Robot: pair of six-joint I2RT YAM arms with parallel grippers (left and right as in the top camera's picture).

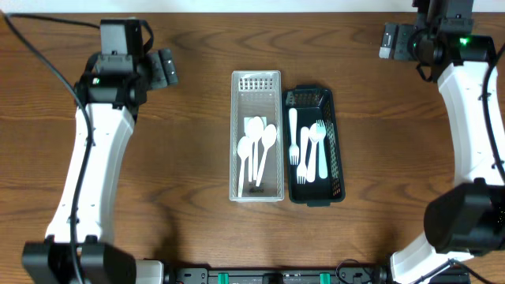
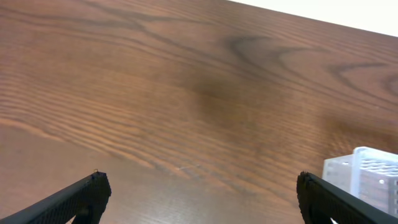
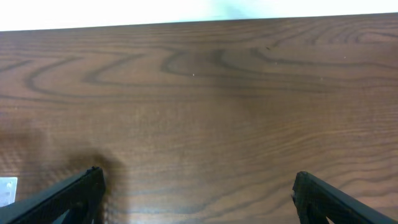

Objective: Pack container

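A clear plastic basket [image 1: 237, 134] lies at the table's middle and holds white plastic spoons [image 1: 256, 146]. A black basket [image 1: 341, 142] lies right beside it on its right and holds white plastic forks and a spoon [image 1: 309, 150]. My left gripper [image 1: 167, 69] is open and empty at the far left, well away from the baskets. In the left wrist view [image 2: 199, 199] its fingers are spread over bare wood, with a corner of the clear basket [image 2: 367, 177] at the right edge. My right gripper [image 1: 388, 39] is open and empty at the far right corner, and in the right wrist view [image 3: 198, 196] it is over bare wood.
The brown wooden table [image 1: 173, 173] has its far edge just beyond both grippers. Black cables run at the far left [image 1: 47, 55]. A fixture with green parts [image 1: 268, 276] sits at the near edge.
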